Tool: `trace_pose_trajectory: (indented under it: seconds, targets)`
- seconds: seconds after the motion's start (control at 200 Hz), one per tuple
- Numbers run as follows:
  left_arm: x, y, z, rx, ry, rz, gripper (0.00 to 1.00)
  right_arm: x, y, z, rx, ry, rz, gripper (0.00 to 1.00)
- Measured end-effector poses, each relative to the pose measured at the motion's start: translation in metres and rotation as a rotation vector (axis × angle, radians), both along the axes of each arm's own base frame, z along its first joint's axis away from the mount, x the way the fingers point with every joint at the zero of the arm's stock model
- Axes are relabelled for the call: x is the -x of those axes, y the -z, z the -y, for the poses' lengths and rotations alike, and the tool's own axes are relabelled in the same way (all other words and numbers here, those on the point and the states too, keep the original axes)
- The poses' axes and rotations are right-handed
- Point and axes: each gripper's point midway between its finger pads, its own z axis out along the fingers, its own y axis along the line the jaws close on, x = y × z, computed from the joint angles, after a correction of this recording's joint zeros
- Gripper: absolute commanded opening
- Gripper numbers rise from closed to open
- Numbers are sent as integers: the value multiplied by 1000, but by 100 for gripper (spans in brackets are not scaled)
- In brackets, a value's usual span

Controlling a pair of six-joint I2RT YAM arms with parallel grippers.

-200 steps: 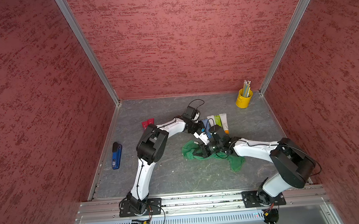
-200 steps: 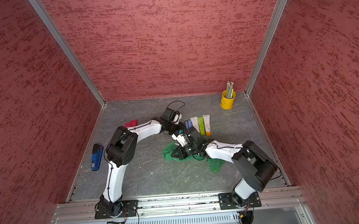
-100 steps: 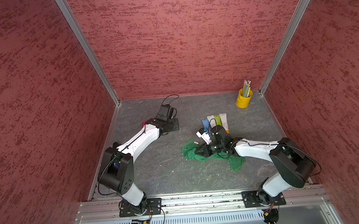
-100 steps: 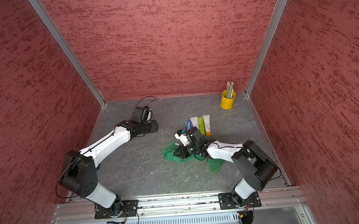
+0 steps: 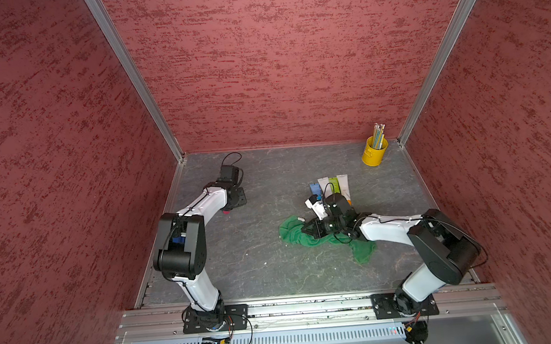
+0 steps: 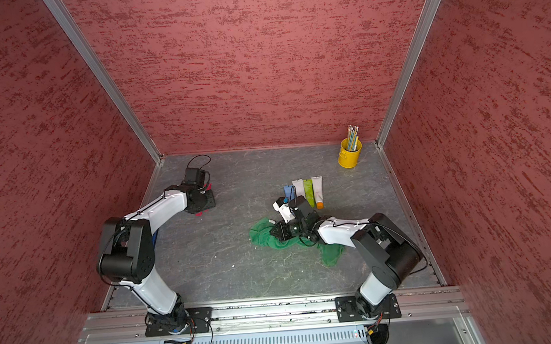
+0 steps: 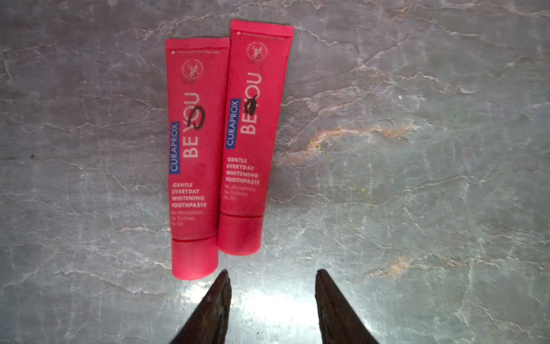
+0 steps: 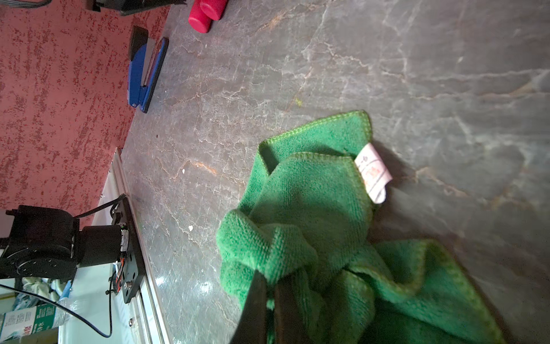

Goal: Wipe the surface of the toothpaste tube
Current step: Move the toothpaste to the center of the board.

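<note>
Two red toothpaste tubes lie side by side on the grey floor, each with a black scribble on its lettering. My left gripper hovers just past their caps, open and empty. In both top views it sits at the back left, with a bit of red tube showing under it. My right gripper is shut on a fold of the green cloth, which lies crumpled in the middle of the floor.
A row of blue, white and green tubes lies behind the right wrist, and a white tube lies beside it. A yellow cup of pencils stands at the back right. A blue stapler lies by the left wall.
The left arm has swung from the middle tubes to the back left, over the red tubes, its jaws still apart. The right gripper has kept hold of the cloth in place.
</note>
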Motion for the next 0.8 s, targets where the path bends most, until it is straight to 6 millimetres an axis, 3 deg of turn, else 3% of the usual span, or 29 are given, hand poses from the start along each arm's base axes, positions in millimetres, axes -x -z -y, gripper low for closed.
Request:
trace_pose_trajectory:
  seconds: [0.281,0.802]
  targets:
    - [-12,7,-19,12,-26,-16,47,-1,2,0,3,3,0,0]
    - [-28,36,-6,58,34,-96,39,-1,2,1,5,6,2,0]
